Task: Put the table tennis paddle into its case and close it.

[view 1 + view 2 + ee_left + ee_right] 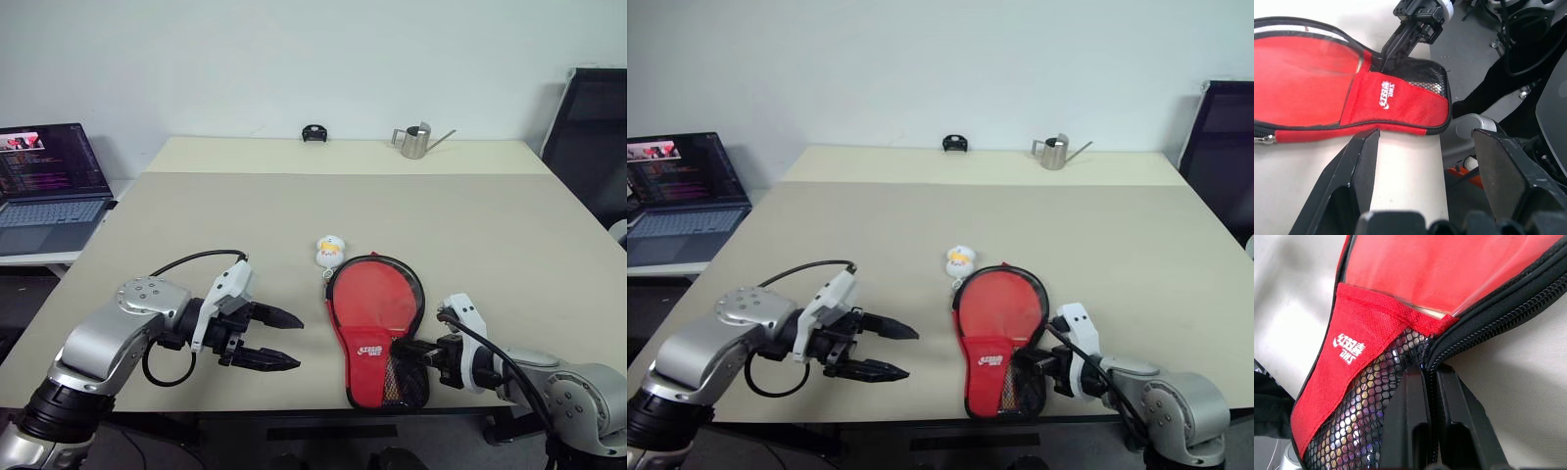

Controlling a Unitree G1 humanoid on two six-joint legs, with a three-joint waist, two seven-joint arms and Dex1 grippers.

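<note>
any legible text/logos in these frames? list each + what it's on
White logo print on the red fabric of the case, beside its mesh pocket: stylised characters over a short line of Latin letters; too stylised to read with certainty.
Laptop screen on the side table: lines of code-like text and a small image, too small to read.
Small black object and metal watering can at the table's far edge: no readable marks.
Nothing else legible.

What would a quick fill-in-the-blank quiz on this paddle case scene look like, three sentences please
1. The right gripper has its fingers at the case's black ____ edge.
2. The left gripper's jaws stand ____, holding nothing.
3. A metal ____ with a long spout stands at the table's far edge.

Missing words: zipper; open; watering can
</note>
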